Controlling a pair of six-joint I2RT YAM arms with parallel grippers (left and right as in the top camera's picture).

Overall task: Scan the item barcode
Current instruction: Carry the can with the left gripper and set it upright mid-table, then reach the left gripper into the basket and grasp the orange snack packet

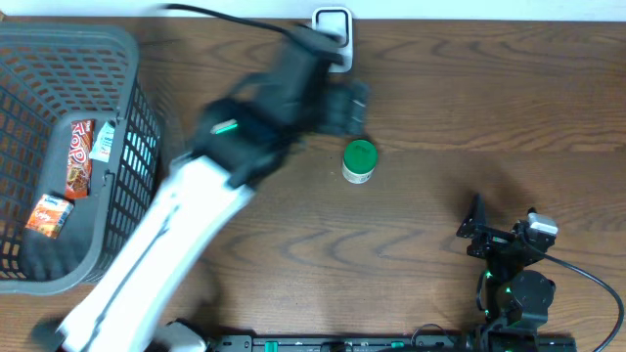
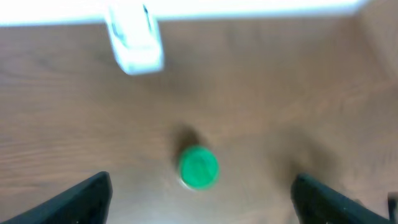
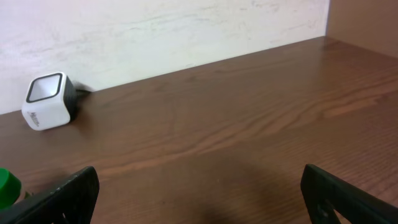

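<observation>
- Left pincer [image 1: 342, 104]: jaws spread wide with nothing held. It is sweeping fast, high above the table, near the green-capped bottle [image 2: 199, 167], which stands just ahead between the fingers.
- Beyond the bottle, the white barcode scanner [image 2: 134, 40] sits by the wall, window up.
- Right pincer [image 3: 199, 173]: fully spread, empty, parked well aside.
- Far to its left, the grey basket [image 1: 59, 44] holds snack packets [image 1: 83, 156].

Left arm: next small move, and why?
Probably swing the left gripper back to the basket. Its jaws are open and empty, and the basket still holds snack packets.
</observation>
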